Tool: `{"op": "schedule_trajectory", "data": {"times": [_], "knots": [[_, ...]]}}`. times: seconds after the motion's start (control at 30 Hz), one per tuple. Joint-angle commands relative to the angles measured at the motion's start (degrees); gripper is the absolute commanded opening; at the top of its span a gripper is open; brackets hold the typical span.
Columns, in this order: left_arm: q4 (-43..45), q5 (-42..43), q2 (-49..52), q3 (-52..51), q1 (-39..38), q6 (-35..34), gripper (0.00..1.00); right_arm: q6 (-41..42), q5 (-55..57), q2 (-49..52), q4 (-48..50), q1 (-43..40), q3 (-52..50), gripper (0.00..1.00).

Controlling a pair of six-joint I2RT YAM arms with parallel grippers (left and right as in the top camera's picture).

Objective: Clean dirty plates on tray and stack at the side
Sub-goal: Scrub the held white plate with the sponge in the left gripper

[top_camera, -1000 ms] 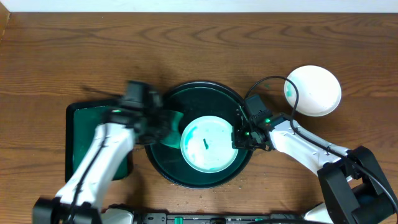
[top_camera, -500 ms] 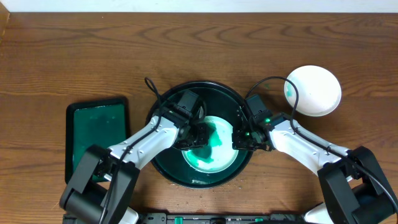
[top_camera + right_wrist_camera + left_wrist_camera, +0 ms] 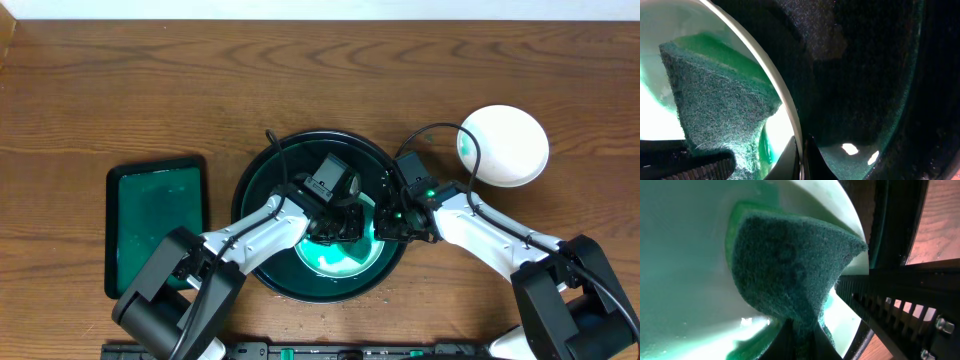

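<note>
A white plate (image 3: 338, 264) smeared with teal lies in the round dark tray (image 3: 262, 165). My left gripper (image 3: 338, 226) is over the plate's right part, shut on a dark green scouring pad (image 3: 790, 265) that presses on the wet plate (image 3: 685, 255). My right gripper (image 3: 386, 222) is shut on the plate's right rim (image 3: 776, 82), one finger above the rim and one below it. The pad (image 3: 715, 110) shows just left of that rim. A second white plate (image 3: 505, 146), with a small teal mark on its left edge, rests on the table to the right of the tray.
A rectangular green tray (image 3: 155, 225) lies on the wooden table (image 3: 320, 80) to the left of the round tray. The right arm's black cable (image 3: 440, 130) loops between the round tray and the side plate.
My left arm has swung from beside the rectangular tray onto the plate, carrying the pad to the right across it. More teal is spread over the plate. The right arm has held still.
</note>
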Motion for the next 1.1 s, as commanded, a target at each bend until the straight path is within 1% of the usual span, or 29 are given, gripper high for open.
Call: {"op": "schedule_trajectory", "data": {"times": [0.0, 0.1, 0.23, 0.37, 0.43, 0.57, 0.7, 0.83, 0.97, 1.07], "knots": [[-1.97, -0.15, 1.4, -0.15, -0.24, -2.97, 0.07, -0.17, -0.37, 1.14, -0.57, 0.92, 0.04, 0.01], [-6.1, -4.63, 1.4, -0.15, 1.81, -5.14, 0.08, -0.17, -0.63, 1.14, -0.72, 0.92, 0.04, 0.01], [-13.86, -8.04, 1.4, -0.15, 6.69, -7.65, 0.07, -0.17, -1.01, 1.14, -0.87, 0.92, 0.04, 0.01], [-21.53, -13.64, 1.4, -0.15, 12.44, -7.52, 0.07, -0.17, -1.03, 1.14, -0.85, 0.92, 0.04, 0.01], [-22.56, -14.99, 1.4, -0.15, 14.49, -5.81, 0.07, -0.17, -1.03, 1.14, -0.85, 0.92, 0.04, 0.01], [-22.21, -14.69, 1.4, -0.15, 16.24, -5.14, 0.07, -0.17, -1.03, 1.14, -0.83, 0.92, 0.04, 0.01], [-20.02, -11.13, 1.4, -0.15, 15.26, -5.14, 0.07, -0.17, -1.03, 1.14, -0.83, 0.92, 0.04, 0.01], [-13.92, -5.53, 1.4, -0.15, 12.66, -5.16, 0.07, -0.17, -1.05, 1.14, -0.83, 0.92, 0.04, 0.01], [-8.9, -1.9, 1.81, -0.13, 8.57, -5.16, 0.07, -0.17, -1.51, 1.14, -0.87, 0.92, 0.04, 0.01], [-7.74, -1.6, 2.29, -0.15, 5.79, -5.2, 0.07, -0.2, -1.68, 1.14, -0.87, 0.92, 0.04, 0.01]]}}
